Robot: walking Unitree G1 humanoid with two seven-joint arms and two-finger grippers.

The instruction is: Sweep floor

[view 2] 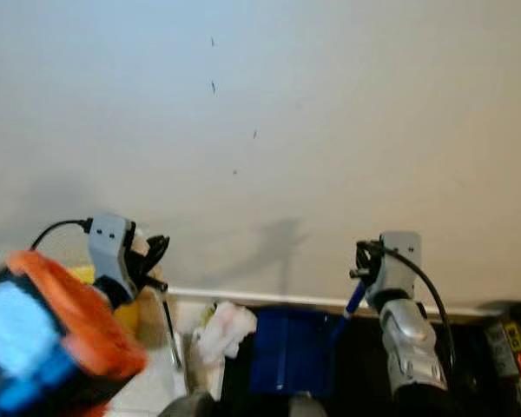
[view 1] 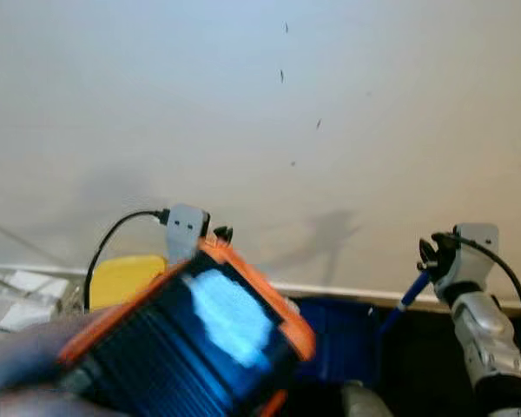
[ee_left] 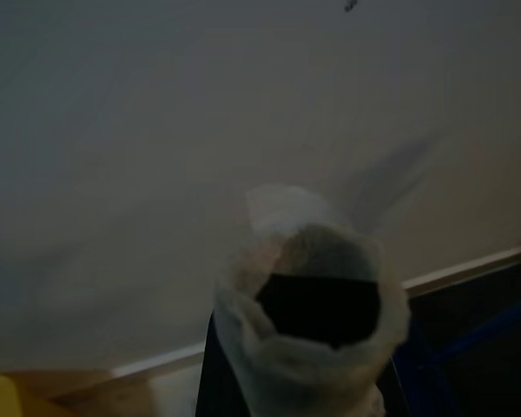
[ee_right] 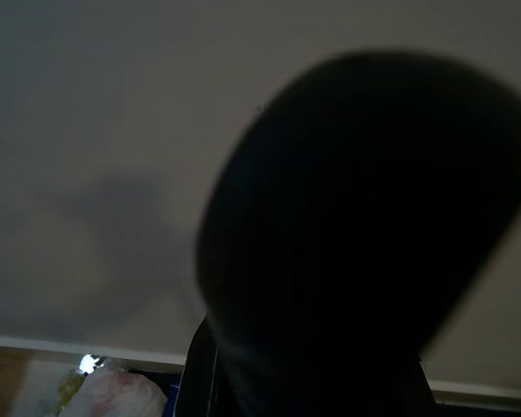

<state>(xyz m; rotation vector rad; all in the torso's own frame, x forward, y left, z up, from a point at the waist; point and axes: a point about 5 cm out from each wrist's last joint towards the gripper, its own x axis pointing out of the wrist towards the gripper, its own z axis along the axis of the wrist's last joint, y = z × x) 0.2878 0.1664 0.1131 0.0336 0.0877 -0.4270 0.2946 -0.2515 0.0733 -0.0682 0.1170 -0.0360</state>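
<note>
Mostly a pale wall [view 1: 260,104] is seen by the head camera, with a few small dark marks [view 1: 281,76] high on it and a white baseboard [view 2: 269,301] along its foot. Both arms are raised in front of the wall. The right gripper [view 2: 363,261] is held just above the baseboard and is closed around the top of a blue handle [view 1: 406,295], which slants down toward a blue dustpan [view 2: 291,347] standing against the baseboard on the dark floor [view 1: 417,347]. In the right wrist view a big dark rounded blob [ee_right: 365,217] is seen close to the lens; what it is cannot be told. The left gripper [view 2: 152,252] is held up near the wall; how far its fingers are apart cannot be told. In the left wrist view a white plastic-wrapped end [ee_left: 308,339] with a dark opening is seen straight ahead. A blurred orange and blue object [view 1: 191,339] is seen very close to the head camera, low on the left. A yellow thing [view 1: 126,278] and a crumpled white bag [view 2: 226,330] are seen by the baseboard, left of the dustpan.
</note>
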